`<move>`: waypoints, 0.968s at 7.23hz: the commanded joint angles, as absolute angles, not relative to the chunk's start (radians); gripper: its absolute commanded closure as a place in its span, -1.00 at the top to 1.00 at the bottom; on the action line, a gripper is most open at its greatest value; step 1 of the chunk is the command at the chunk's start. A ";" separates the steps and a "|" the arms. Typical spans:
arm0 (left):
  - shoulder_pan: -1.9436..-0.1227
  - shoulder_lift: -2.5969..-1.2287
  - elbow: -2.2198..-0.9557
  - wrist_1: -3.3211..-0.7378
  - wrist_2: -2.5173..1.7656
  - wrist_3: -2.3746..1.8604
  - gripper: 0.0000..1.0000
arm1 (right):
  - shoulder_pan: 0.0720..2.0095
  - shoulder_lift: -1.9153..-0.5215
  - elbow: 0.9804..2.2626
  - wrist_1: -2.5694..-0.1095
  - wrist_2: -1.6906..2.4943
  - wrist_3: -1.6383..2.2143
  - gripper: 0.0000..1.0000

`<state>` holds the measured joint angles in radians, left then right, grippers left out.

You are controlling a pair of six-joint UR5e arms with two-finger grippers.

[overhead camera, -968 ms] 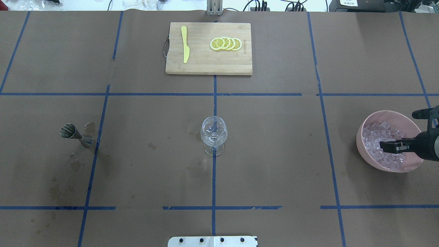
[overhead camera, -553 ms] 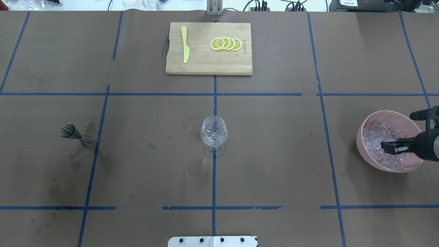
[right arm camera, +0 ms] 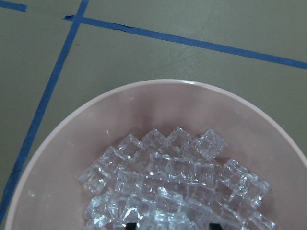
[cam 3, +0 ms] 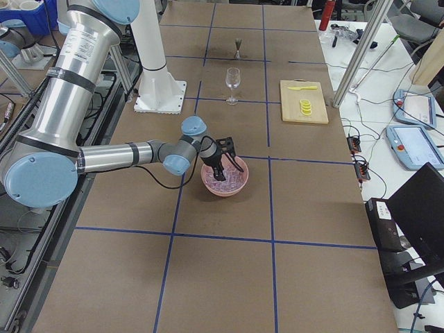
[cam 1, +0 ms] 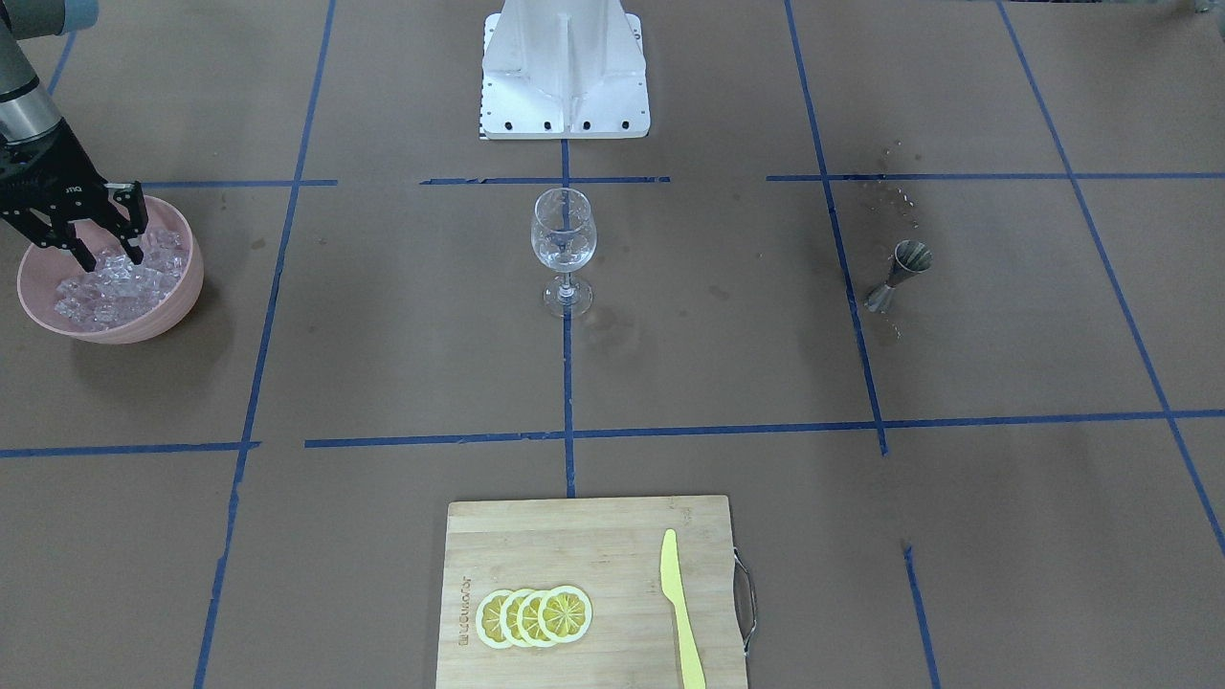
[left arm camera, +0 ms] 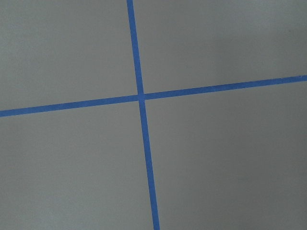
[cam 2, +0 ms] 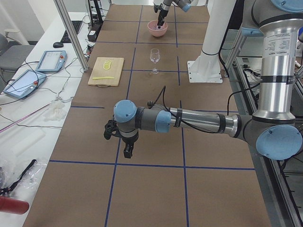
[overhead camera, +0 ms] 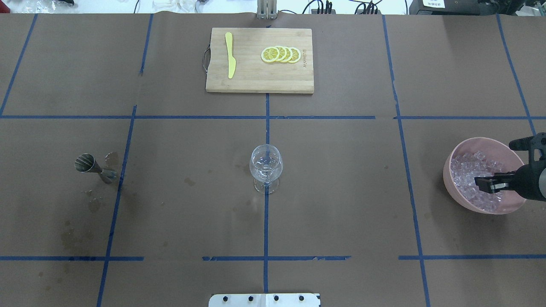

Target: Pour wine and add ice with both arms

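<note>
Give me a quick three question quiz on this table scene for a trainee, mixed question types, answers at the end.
1. True or false: the wine glass stands upright near the middle of the table.
2. Fill in the blank: the cutting board carries a yellow knife and ___ lemon slices.
3. Pick one. The right gripper is at: A) the wine glass, B) the cutting board, C) the pink bowl of ice.

Key: 1 true. 2 four. 3 C; its open fingers reach down among the ice.
</note>
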<state>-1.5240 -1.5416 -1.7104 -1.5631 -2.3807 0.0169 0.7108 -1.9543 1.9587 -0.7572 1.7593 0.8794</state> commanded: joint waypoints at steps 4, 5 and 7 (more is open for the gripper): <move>-1.523 -1.542 -1.709 -1.563 -2.381 0.017 1.00 | 0.709 -1.948 1.956 -0.759 1.763 0.877 -0.13; -1.523 -1.542 -1.707 -1.563 -2.379 0.017 1.00 | 0.710 -1.948 1.956 -0.759 1.763 0.877 -0.60; -1.523 -1.542 -1.707 -1.563 -2.379 0.017 1.00 | 0.716 -1.950 1.965 -0.759 1.769 0.876 -1.00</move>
<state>-1.5232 -1.5416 -1.7076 -1.5631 -2.3800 0.0169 0.7127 -1.9491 1.9583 -0.7593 1.7638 0.8771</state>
